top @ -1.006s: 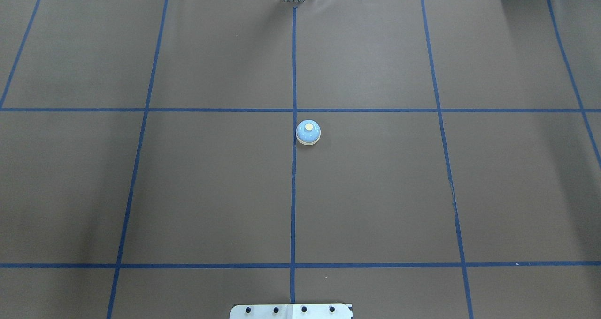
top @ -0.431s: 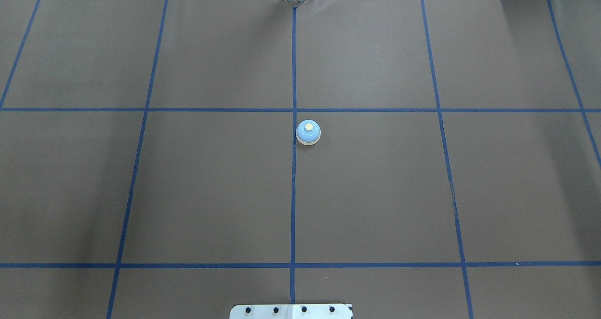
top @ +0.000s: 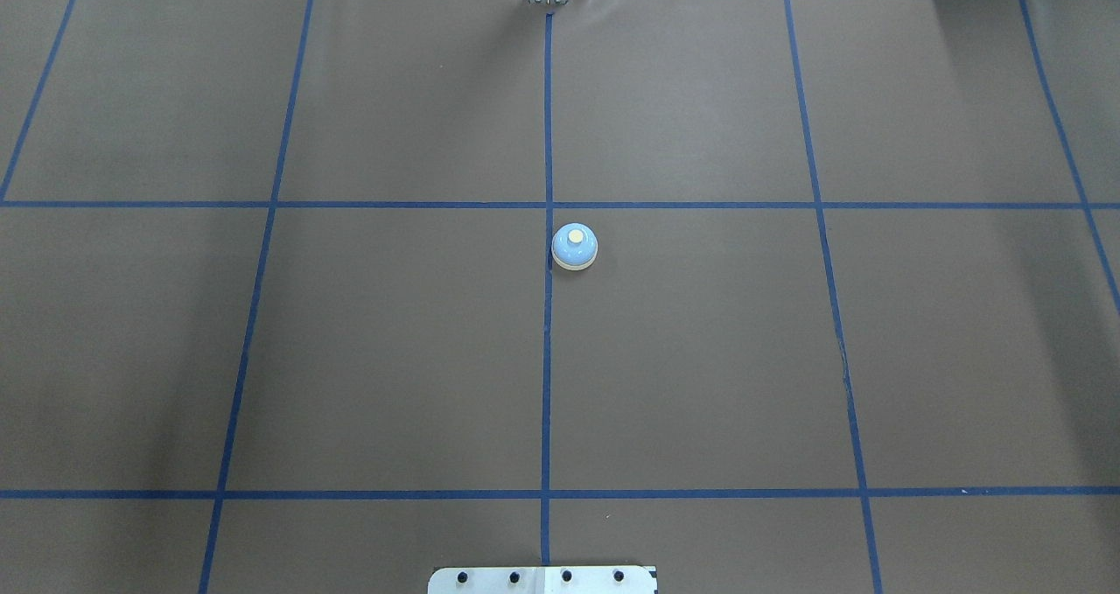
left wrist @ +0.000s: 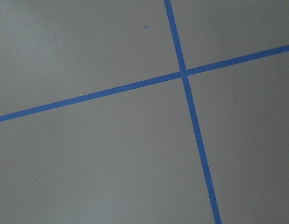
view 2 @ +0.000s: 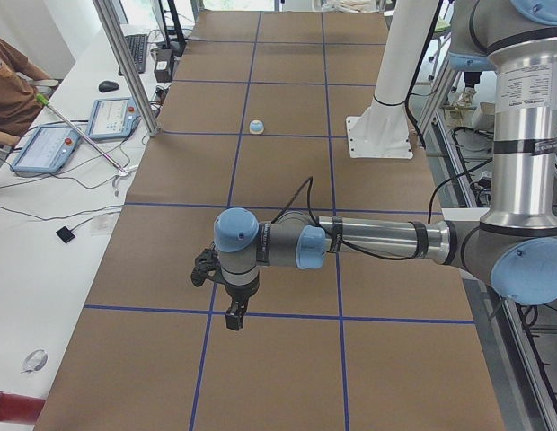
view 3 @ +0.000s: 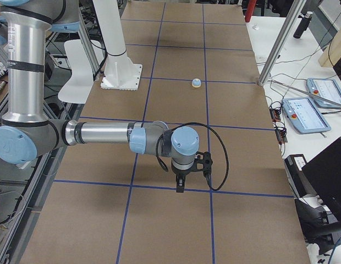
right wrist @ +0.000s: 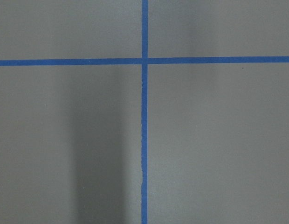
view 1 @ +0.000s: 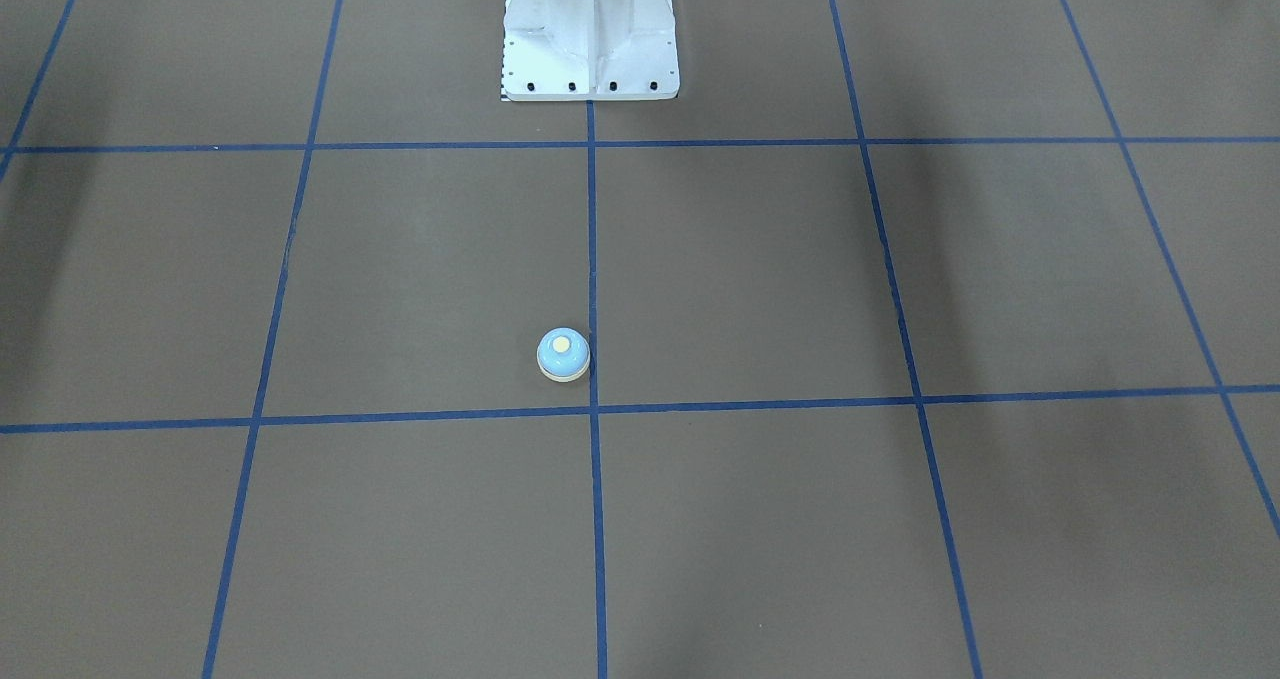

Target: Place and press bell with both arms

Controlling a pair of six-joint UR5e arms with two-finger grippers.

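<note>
Nothing has changed in the last second. The bell [top: 575, 247] stands on the same spot in the overhead view as 1.0 s and 0.4 s ago, and no arm has come into that view. It sits upright on the brown desk [top: 394, 358], just beside the centre tape line [top: 547, 384], on my right side of it. Its cream button [top: 575, 237] faces up and nothing touches it.

My 2 hands are well apart from the bell. The left hand [view 2: 234, 314] hangs over the desk with the fingers pointing down, near a tape crossing toward my left end. The right hand [view 3: 180, 186] hangs the same way toward my right end. Each shows only in a side view, so I cannot tell whether it is released or clenched. The wrist cameras show only bare desk and blue tape.

For the task, I judge that no step is in hand at this moment. The bell already stands in the middle; whether it was pressed, I cannot say. If pressing is left, 1 hand must travel to the bell and come down straight on the button. The dome looks smooth, so an off-centre push could slide it.
</note>
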